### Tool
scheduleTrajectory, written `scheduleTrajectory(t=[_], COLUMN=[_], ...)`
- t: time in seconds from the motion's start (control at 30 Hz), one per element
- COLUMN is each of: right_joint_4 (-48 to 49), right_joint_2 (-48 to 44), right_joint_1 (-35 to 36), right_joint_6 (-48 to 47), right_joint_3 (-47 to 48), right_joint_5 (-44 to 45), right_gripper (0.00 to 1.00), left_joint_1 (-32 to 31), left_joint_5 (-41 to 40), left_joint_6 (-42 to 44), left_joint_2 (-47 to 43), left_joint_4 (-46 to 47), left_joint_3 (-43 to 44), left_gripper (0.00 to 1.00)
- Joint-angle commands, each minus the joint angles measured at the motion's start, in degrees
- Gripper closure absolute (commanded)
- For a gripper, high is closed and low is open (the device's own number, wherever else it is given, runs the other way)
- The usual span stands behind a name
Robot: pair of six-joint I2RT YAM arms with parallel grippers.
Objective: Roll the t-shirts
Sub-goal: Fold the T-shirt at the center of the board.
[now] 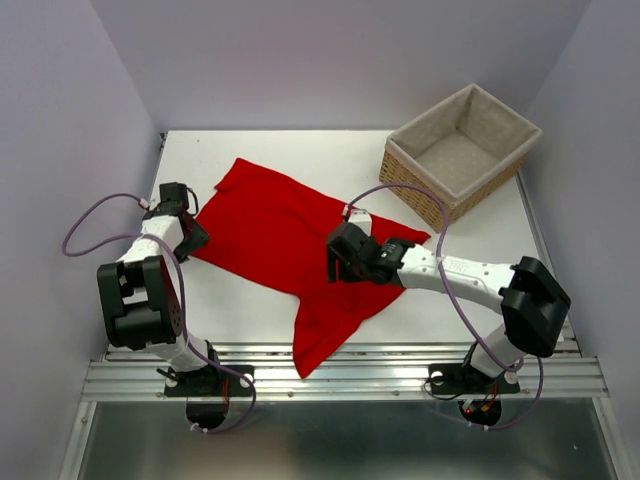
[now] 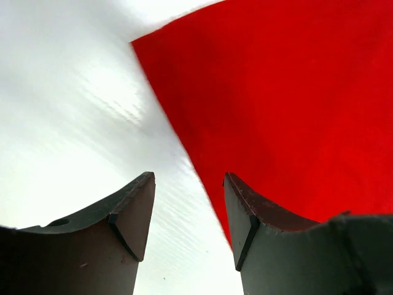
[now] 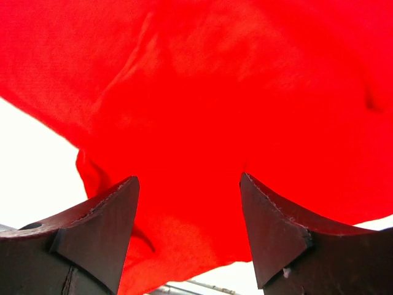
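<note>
— One red t-shirt (image 1: 275, 230) only, spread out and rumpled across the middle of the white table (image 1: 230, 300), not yet rolled. Long tail of cloth trailing toward the near edge, draped over the metal rail (image 1: 420, 375).

— And up close?

— From the left wrist, just a straight red border (image 2: 295, 104) cutting diagonally over bare white. From the right wrist, filling nearly the whole view (image 3: 215, 92), soft folds throughout, slivers of white at the lower corners.

— Left gripper?

— Left gripper (image 1: 192, 238) moving low at the shirt's left border, unclenched (image 2: 189, 215), mostly bare table in the gap. Right-hand finger (image 2: 245, 209) just over the hem. Touching or hovering: cannot tell.

— Right gripper?

— Right gripper (image 1: 345, 262) down over the shirt's right half, likewise spread wide (image 3: 189, 227), red cloth beyond the gap but not pinched.

— Further out?

— Wicker basket (image 1: 420, 190) with beige lining at the far right corner, close by the shirt's right corner. Purple cables (image 1: 85, 225) looping from both arms.
</note>
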Motion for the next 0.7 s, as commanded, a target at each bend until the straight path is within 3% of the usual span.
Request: scheduleTrajectory(t=[0.0, 0.47, 0.57, 0.6, 0.63, 0.67], right_joint_4=[1.9, -0.1, 0.6, 0.6, 0.5, 0.6], right_joint_2=[-3.4, -8.6, -8.4, -8.3, -7.9, -7.7], right_joint_1=[2.6, 12.0, 14.8, 14.8, 15.6, 16.1], right_joint_6=[1.6, 0.0, 0.6, 1.1, 1.3, 2.2], right_joint_3=[-3.0, -6.1, -6.9, -7.0, -7.2, -7.3], right_joint_5=[-0.5, 4.8, 4.8, 4.4, 2.7, 2.2], right_gripper=[0.28, 0.28, 0.28, 0.27, 0.27, 0.27], left_joint_1=[1.7, 1.8, 1.8, 1.8, 1.8, 1.8], left_joint_5=[-4.4, 2.4, 3.9, 4.2, 4.6, 4.7], left_joint_6=[-2.5, -4.0, -4.0, -3.8, -3.6, -3.6], left_joint_2=[-1.9, 5.9, 7.8, 8.1, 8.1, 8.1], left_joint_4=[1.2, 9.9, 10.3, 10.5, 10.4, 10.1], left_joint_3=[-1.9, -4.5, -3.9, -3.6, -3.3, -2.9], left_gripper=[0.41, 0.46, 0.64, 0.73, 0.99, 1.00])
